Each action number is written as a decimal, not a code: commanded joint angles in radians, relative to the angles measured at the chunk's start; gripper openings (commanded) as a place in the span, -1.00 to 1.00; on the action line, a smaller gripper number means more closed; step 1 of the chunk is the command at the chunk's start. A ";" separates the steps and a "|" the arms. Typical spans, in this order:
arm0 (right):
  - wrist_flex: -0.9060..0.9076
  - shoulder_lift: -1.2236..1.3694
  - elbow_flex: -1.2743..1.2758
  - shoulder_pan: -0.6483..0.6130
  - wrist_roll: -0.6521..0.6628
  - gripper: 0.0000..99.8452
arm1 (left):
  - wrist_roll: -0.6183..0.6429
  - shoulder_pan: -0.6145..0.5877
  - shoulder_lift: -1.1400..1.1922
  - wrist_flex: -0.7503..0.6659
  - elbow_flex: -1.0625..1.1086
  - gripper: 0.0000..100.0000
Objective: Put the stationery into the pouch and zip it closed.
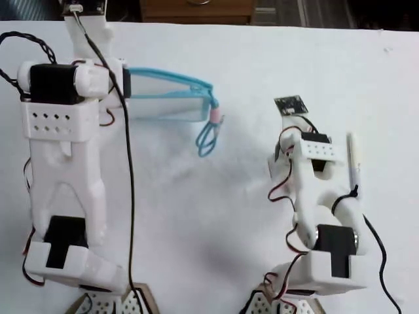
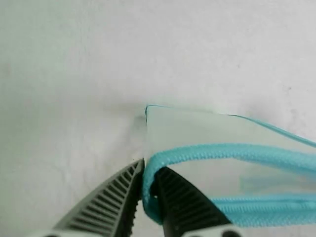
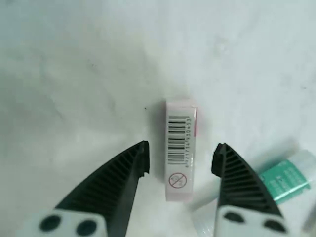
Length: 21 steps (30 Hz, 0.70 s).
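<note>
A white table (image 1: pixel 196 216) is lying under everything, and a brown wooden cabinet (image 1: pixel 196 13) is standing just beyond its far edge.

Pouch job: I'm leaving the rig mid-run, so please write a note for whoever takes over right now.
Left arm: jaws shut on the zipper edge of the pouch at one corner. The pouch lies on the table with its zipper open.
Right arm: jaws open on either side of a small pink box on the table, not gripping it. A green-labelled glue stick lies beside the box, and a white pen lies by that arm.
Done: pouch held; no stationery seen inside.
Left: load the box, glue stick and pen, then zip the pouch closed.
</note>
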 commanded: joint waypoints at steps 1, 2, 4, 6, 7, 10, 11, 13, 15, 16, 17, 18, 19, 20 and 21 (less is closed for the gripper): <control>-0.008 0.024 -0.040 0.005 0.005 -0.58 | 0.003 0.004 -0.007 -0.009 -0.005 -0.95; -0.030 0.042 -0.040 0.005 0.005 -0.58 | 0.003 0.004 -0.007 -0.009 -0.005 -0.95; -0.076 0.077 -0.040 0.012 0.005 -0.58 | 0.003 0.004 -0.007 -0.009 -0.005 -0.95; -0.107 0.105 -0.040 0.012 0.005 -0.58 | 0.003 0.002 -0.007 -0.009 -0.005 -0.95; -0.117 0.113 -0.040 0.008 0.005 -0.61 | 0.003 0.002 -0.007 -0.009 -0.005 -0.95; -0.125 0.120 -0.040 0.005 0.005 -0.82 | 0.003 0.002 -0.007 -0.009 -0.005 -0.95; -0.125 0.120 -0.040 0.005 0.005 -0.92 | 0.003 0.002 -0.007 -0.009 -0.005 -0.95; -0.119 0.120 -0.040 0.013 0.005 -0.96 | 0.003 0.002 -0.007 -0.009 -0.005 -0.95; -0.117 0.117 -0.040 0.022 0.005 -0.93 | 0.003 0.002 -0.007 -0.009 -0.005 -0.95; -0.117 0.110 -0.040 0.027 0.005 -0.96 | 0.003 0.002 -0.007 -0.009 -0.005 -0.95; -0.117 0.093 -0.040 0.031 0.005 -0.97 | 0.003 0.002 -0.007 -0.009 -0.005 -0.95; -0.117 0.068 -0.040 0.035 0.005 -0.96 | 0.003 0.002 -0.007 -0.009 -0.005 -0.95; -0.117 0.036 -0.040 0.036 -0.002 -0.96 | 0.003 0.002 -0.007 -0.009 -0.005 -0.95; -0.117 -0.007 -0.040 0.036 -0.003 -0.97 | 0.003 0.002 -0.007 -0.009 -0.005 -0.95; -0.116 -0.059 -0.038 0.036 -0.003 -0.97 | 0.003 0.002 -0.007 -0.009 -0.005 -0.95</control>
